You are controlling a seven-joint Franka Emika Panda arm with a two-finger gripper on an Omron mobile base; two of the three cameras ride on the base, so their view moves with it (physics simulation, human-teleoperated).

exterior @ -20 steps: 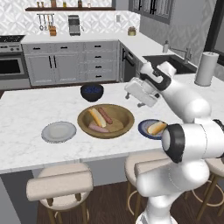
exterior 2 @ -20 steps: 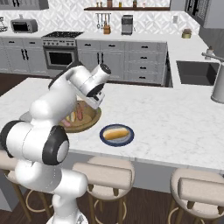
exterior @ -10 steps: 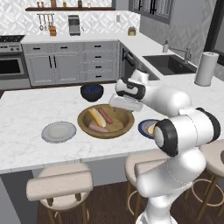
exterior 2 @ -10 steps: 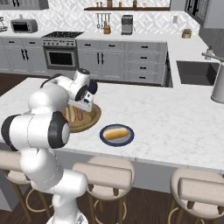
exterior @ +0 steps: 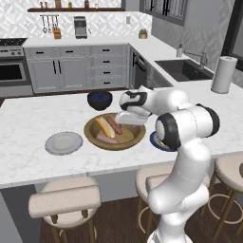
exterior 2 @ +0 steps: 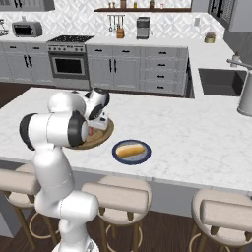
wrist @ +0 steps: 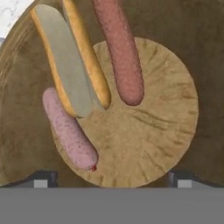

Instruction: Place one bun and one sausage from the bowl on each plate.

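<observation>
Two plates sit on the white marble table [exterior: 28, 118], and going left to right in the left base view the light grey plate [exterior: 63, 142] comes first, bare, near the front edge. Just beside it on the right is the wide wooden bowl [exterior: 114, 131], holding a split bun [exterior: 105, 126] and two sausages: a reddish sausage [exterior: 114, 126] beside the bun and a paler pink sausage [exterior: 107, 138] nearer the front rim. A smaller dark blue bowl [exterior: 99, 99] stands just behind the wooden one. The fingers [wrist: 111, 178] hang over the right half of the wooden bowl, spread wide with nothing between them; in the hand view their tips show low over the bowl's flat floor. Further right, mostly hidden behind the arm, lies the dark blue plate [exterior 2: 131, 151], which in the right base view carries one bun.
</observation>
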